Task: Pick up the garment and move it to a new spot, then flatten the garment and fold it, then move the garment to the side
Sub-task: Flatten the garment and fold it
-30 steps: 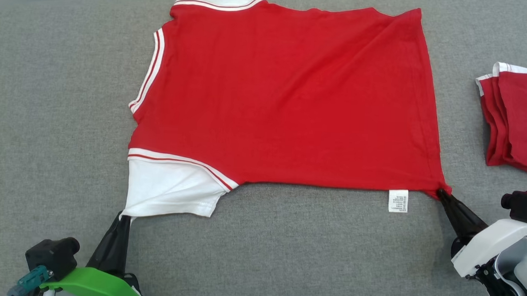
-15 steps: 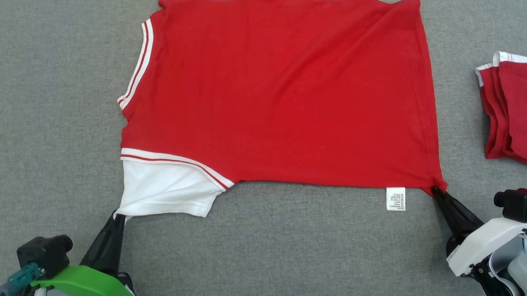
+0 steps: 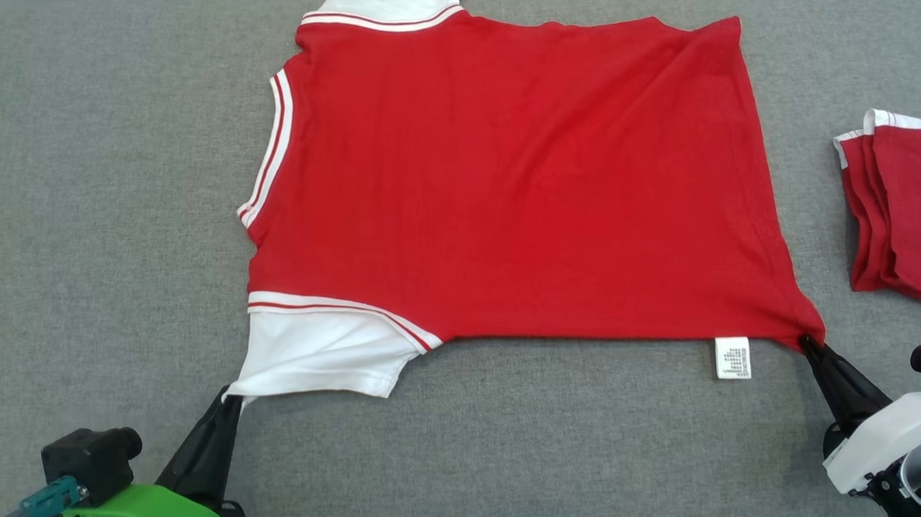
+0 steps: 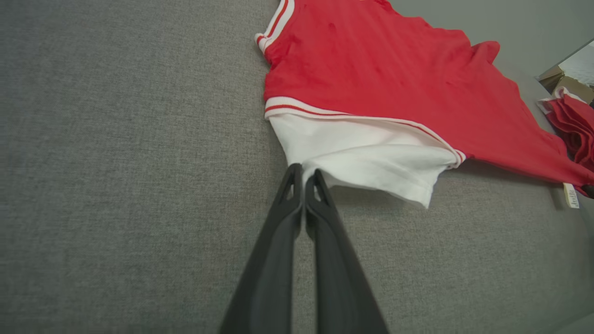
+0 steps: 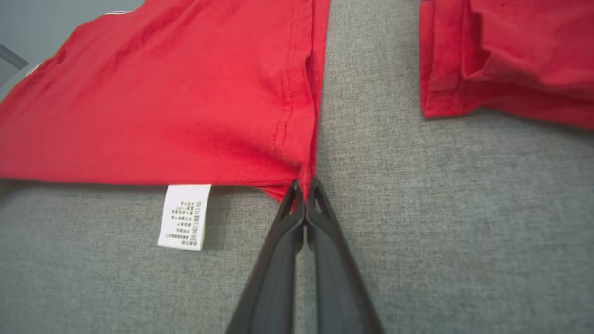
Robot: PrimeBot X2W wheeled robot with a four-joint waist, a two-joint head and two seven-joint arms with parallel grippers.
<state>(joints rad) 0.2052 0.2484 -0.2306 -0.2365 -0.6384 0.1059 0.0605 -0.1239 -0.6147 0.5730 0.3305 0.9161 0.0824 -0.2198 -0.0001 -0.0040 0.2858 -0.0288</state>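
Observation:
The garment (image 3: 510,183) is a red shirt with white sleeves and striped trim, spread on the grey cushion, collar side to the left. My left gripper (image 3: 227,394) is shut on the corner of the near white sleeve (image 4: 366,157). In the left wrist view the left gripper (image 4: 304,170) pinches that sleeve's hem. My right gripper (image 3: 808,341) is shut on the shirt's near right hem corner. The right wrist view has the right gripper (image 5: 304,183) clamped on the hem seam, beside the white care label (image 5: 183,222). The fabric is pulled taut between the two grips.
A folded pile of red and white garments (image 3: 906,208) lies at the right edge, also seen as the folded pile (image 5: 510,55) just beyond my right gripper. The grey fabric surface (image 3: 106,196) stretches left and in front. A cardboard box (image 4: 564,81) stands beyond the far edge.
Both grippers and the shirt have shifted to the right and nearer compared with half a second ago, keeping their grips. The shirt lies flatter, its near edge stretched.

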